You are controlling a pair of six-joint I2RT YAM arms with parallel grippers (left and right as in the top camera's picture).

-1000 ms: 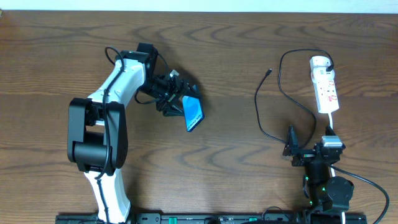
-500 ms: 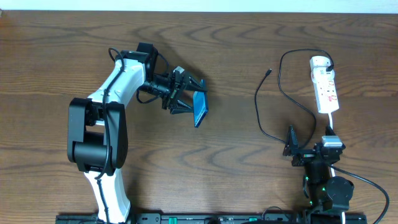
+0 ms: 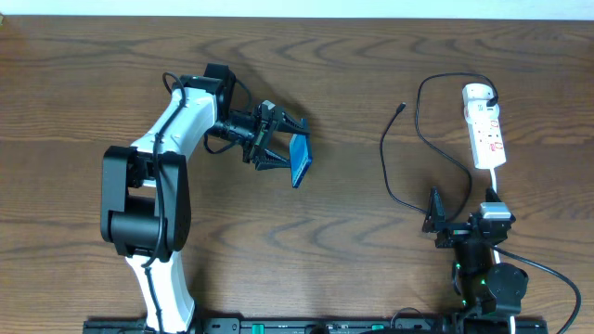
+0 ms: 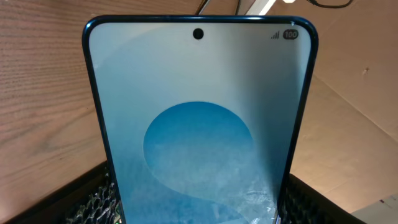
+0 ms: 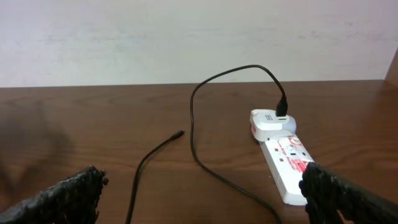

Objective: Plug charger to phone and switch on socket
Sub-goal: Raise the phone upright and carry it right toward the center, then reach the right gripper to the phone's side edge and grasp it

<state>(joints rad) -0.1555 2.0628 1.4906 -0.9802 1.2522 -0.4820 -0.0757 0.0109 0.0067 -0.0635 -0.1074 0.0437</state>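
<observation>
Phone (image 3: 300, 160) seemingly nudged slightly rightward.

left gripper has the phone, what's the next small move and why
Probably reach the open right gripper toward the connector tip of the charger. The left gripper already holds the phone, while the charger lies loose on the wood with its tip ungripped, and the right gripper is the nearer one to it.
</observation>
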